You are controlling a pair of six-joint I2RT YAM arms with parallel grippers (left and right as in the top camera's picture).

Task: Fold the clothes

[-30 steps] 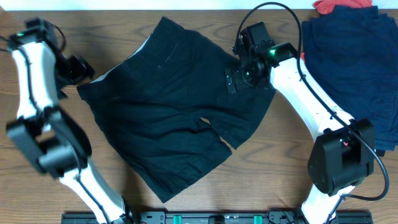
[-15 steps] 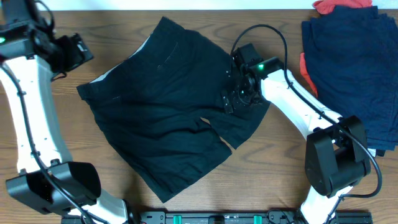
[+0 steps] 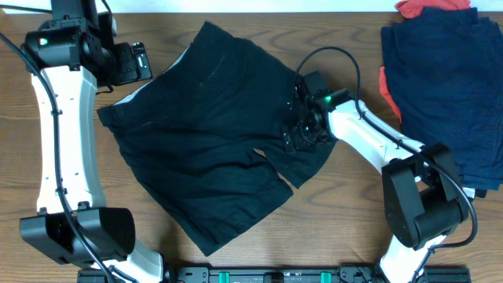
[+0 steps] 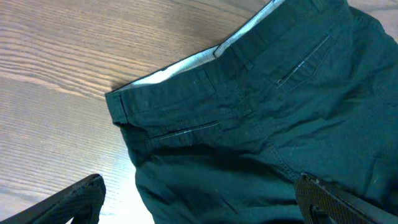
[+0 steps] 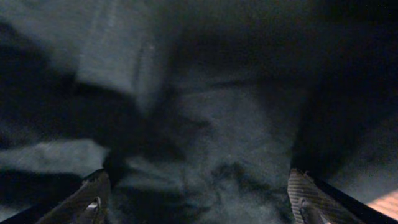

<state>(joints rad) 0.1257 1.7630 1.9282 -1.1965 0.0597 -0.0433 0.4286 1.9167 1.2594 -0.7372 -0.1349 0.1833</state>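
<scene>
The black shorts (image 3: pixel 212 141) lie flat mid-table (image 3: pixel 330 228) on a slant, with the waistband (image 4: pixel 186 65) at the far left and the legs toward the near right. The left fingers (image 4: pixel 78 198), spread wide, hang just beside the waistband's left corner. The right fingers (image 5: pixel 308 196), also spread and holding nothing, sit low over the right leg's outer edge and look the nearer to the fabric.

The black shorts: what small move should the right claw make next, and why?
Probably lower the right claw a little and close it on the fabric. It stands open, low over the black shorts, near one leg's edge, cloth filling the view between its fingers, nothing gripped yet. The shorts lie spread flat, unfolded.
</scene>
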